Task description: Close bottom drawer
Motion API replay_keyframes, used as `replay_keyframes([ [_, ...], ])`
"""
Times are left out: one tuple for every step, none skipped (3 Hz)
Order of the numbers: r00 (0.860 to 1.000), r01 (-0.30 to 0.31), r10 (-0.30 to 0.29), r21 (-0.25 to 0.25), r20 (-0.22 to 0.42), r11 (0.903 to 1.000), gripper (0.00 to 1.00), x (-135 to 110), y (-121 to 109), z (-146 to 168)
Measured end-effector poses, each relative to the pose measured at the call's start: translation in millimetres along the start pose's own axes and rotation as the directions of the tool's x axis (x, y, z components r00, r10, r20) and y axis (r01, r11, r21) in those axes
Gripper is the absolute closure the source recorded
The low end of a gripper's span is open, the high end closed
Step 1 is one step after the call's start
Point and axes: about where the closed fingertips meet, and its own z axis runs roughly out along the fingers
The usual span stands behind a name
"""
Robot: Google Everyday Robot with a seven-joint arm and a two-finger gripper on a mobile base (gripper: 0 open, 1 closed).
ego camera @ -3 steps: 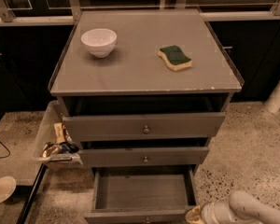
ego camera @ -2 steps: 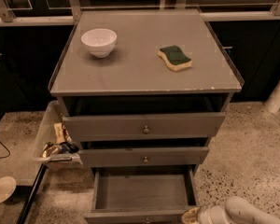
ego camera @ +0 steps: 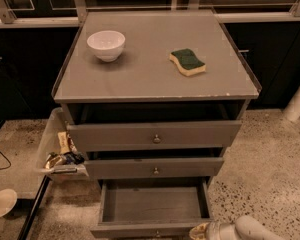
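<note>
The bottom drawer [ego camera: 155,204] of the grey cabinet is pulled far out and is empty inside; its front panel [ego camera: 145,231] lies at the bottom edge of the view, with the knob barely showing. My gripper [ego camera: 202,231] comes in from the bottom right on a white arm [ego camera: 250,230], its tip right beside the right end of the drawer front. The middle drawer [ego camera: 155,168] and top drawer [ego camera: 155,135] above stand slightly out.
A white bowl [ego camera: 106,45] and a green-and-yellow sponge [ego camera: 187,62] sit on the cabinet top. A clear bin of snack packets [ego camera: 60,156] stands at the cabinet's left. A white plate [ego camera: 1,203] lies on the floor at left. A white post [ego camera: 299,100] stands at right.
My arm and gripper have moved a little to the left, closer to the right end of the bottom drawer front. The drawer has not visibly moved.
</note>
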Motion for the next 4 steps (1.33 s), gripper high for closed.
replay_keyframes([
  [1.0,0.003,-0.003,0.001,0.001,1.0,0.83,1.1,0.2,1.8],
  [1.0,0.003,-0.003,0.001,0.001,1.0,0.59,1.1,0.2,1.8],
  [1.0,0.003,-0.003,0.001,0.001,1.0,0.36,1.1,0.2,1.9],
  [1.0,0.015,-0.015,0.002,0.025,0.9999,0.12,-0.4,-5.1,6.4],
])
